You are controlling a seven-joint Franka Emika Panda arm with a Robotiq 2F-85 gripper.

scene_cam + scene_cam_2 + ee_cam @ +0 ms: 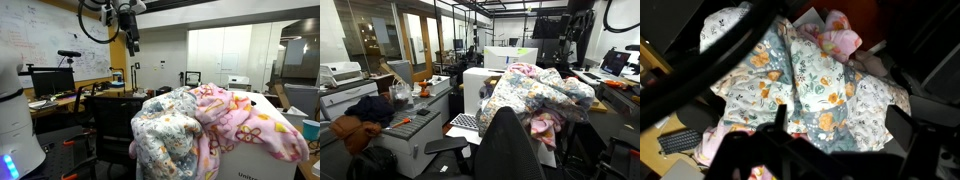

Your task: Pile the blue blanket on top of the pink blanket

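**Pincer hangs high and empty over the heaped blankets**

The pincer [130, 42] hangs well above the pile, spread wide and gripping nothing. In the wrist view its dark fingers [780, 118] frame the cloth from far overhead, a height that takes in the whole heap before any descent. The blue blanket [165, 130] lies bunched on the white surface [262, 165], draped against and partly over the pink blanket [250, 125]. In an exterior view the blue blanket [535, 92] crowns the mound while the pink blanket [546, 126] hangs out beneath it, so I judge the stacking largely done. Pink cloth shows uncovered at one side, probably because the blue fleece sits crumpled rather than spread flat. A dark chair [510, 145] stands just beside the pile.
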